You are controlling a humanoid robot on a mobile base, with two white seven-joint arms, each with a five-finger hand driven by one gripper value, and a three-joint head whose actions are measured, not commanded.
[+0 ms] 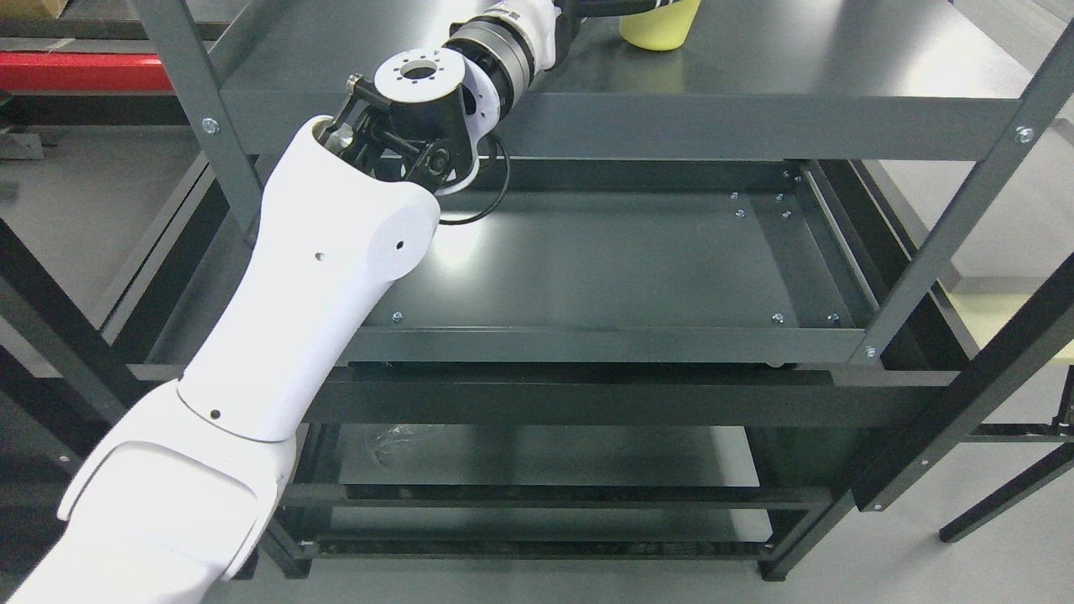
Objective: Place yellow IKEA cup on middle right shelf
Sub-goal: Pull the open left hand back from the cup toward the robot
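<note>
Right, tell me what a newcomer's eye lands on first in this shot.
The big white left arm dominates, rising from the lower left corner and reaching up over the dark grey metal shelf rack. Next comes the yellow cup at the top edge, standing on the uppermost visible shelf right where the arm ends; the hand itself is cut off by the frame.

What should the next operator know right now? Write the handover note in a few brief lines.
Left arm: enters lower left and reaches up to the top edge of the picture; its hand is cut off there, grip unknown.
Right arm: out of view.
Yellow cup: bottom part visible, resting on the upper shelf, right of the wrist.
Lower shelf beneath it holds nothing.
Done or left: cannot tell whether the cup is released; check, then withdraw the arm.
</note>
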